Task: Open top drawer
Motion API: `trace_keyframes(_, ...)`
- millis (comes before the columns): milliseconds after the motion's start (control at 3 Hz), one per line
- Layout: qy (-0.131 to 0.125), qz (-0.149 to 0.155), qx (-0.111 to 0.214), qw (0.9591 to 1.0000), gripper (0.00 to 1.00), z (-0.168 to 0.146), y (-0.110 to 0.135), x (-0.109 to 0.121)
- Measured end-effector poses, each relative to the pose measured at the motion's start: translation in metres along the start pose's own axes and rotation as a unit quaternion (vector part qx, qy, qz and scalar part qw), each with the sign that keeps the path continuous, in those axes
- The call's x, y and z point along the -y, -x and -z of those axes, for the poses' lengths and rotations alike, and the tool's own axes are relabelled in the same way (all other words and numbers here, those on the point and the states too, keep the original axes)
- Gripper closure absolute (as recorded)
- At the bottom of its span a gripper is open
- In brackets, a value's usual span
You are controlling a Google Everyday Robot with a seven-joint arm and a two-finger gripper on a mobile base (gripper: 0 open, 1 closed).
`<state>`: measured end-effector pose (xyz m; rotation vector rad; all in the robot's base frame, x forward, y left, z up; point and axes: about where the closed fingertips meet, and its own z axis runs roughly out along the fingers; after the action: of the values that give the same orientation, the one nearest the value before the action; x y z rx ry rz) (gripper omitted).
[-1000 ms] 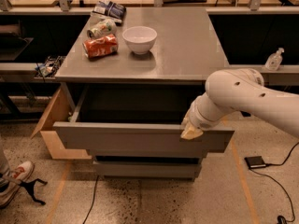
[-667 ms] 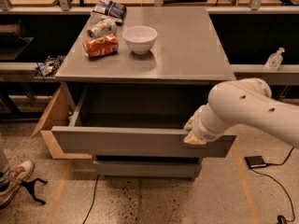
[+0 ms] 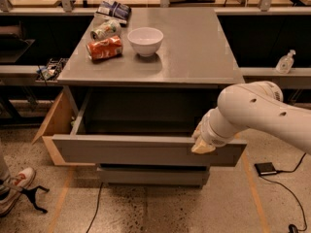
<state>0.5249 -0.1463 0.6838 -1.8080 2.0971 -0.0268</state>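
One red can [image 3: 104, 48], one white bowl [image 3: 145, 40] above; gripper [image 3: 203, 145] at top drawer [image 3: 131, 150] rim, openness unclear.

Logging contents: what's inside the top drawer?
The top drawer is pulled out; the visible interior is dark, no items show. Its front panel hides the near floor, and the gripper on the front's top edge covers the right corner.

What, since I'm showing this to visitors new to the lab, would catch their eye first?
The big white robot arm reaches in from the right, its pincer at the upper front edge of the top drawer, near its right end. That drawer stands pulled well out of the grey cabinet. On its top, on the left, sit a white bowl and a red can on its side.
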Motion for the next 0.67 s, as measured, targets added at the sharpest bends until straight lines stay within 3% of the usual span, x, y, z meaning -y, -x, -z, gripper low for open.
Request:
trace_keyframes(333,-0.006,-0.011,-0.009,0.9999,1.00,0.0114,-0.0091,-0.0263)
trace_keyframes(667,-0.006,-0.011,-0.009,0.9999,1.00,0.0114,-0.0090,-0.0262)
